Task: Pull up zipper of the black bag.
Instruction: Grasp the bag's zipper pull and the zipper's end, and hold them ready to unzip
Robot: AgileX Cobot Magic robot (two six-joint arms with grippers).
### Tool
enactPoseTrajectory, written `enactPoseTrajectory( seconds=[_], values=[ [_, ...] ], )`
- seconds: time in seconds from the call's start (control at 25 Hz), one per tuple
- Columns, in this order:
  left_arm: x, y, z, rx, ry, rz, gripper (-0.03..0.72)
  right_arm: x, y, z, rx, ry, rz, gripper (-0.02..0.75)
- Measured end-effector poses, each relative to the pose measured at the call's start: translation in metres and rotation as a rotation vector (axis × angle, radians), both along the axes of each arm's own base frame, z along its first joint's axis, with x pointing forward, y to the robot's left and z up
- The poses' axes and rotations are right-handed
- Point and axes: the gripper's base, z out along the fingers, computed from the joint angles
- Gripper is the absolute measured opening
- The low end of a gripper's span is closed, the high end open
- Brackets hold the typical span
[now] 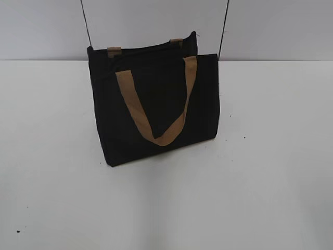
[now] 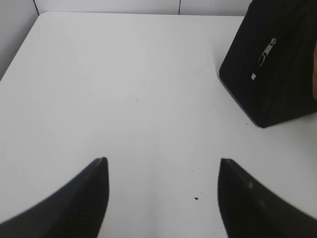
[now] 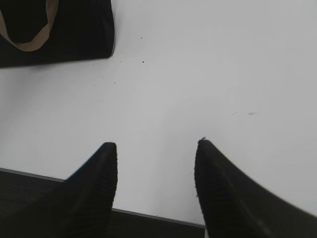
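The black bag (image 1: 156, 109) stands upright on the white table, a tan handle (image 1: 156, 112) hanging down its front and a thin black strap rising out of view. In the left wrist view the bag's end (image 2: 277, 74) is at the upper right, with the small silver zipper pull (image 2: 267, 52) on it. In the right wrist view the bag's lower part (image 3: 59, 29) is at the upper left. My left gripper (image 2: 163, 163) is open and empty, well short of the bag. My right gripper (image 3: 156, 146) is open and empty near the table's front edge. Neither gripper shows in the exterior view.
The white table (image 1: 260, 182) surrounds the bag. Its front edge (image 3: 148, 213) shows below my right gripper. A wall (image 1: 270, 26) stands behind the table. Small dark specks (image 2: 196, 199) lie on the surface.
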Motion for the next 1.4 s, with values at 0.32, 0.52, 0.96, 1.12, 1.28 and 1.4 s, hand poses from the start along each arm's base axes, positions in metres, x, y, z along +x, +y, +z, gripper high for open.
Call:
enactPoseTrajectory(
  seconds=[0.32, 0.52, 0.96, 1.12, 1.28, 1.4],
  values=[
    [0.0, 0.0, 0.0, -0.003, 0.0, -0.002, 0.529, 0.0, 0.0, 0.0, 0.0, 0.0, 0.0, 0.391],
    [0.0, 0.0, 0.004, -0.005, -0.026, -0.001, 0.529, 0.0, 0.0, 0.0, 0.0, 0.0, 0.0, 0.391],
    [0.057, -0.002, 0.043, -0.049, -0.28, 0.017, 0.47, 0.0, 0.0, 0.0, 0.0, 0.0, 0.0, 0.391],
    [0.098, -0.001, 0.022, -0.065, -0.294, 0.045, 0.469, 0.0, 0.0, 0.0, 0.0, 0.0, 0.0, 0.391],
    [0.129, 0.002, -0.005, -0.078, -0.366, 0.089, 0.469, 0.0, 0.0, 0.0, 0.0, 0.0, 0.0, 0.391],
    [0.15, 0.003, -0.023, -0.042, -0.428, 0.101, 0.469, 0.0, 0.0, 0.0, 0.0, 0.0, 0.0, 0.391]
  ],
)
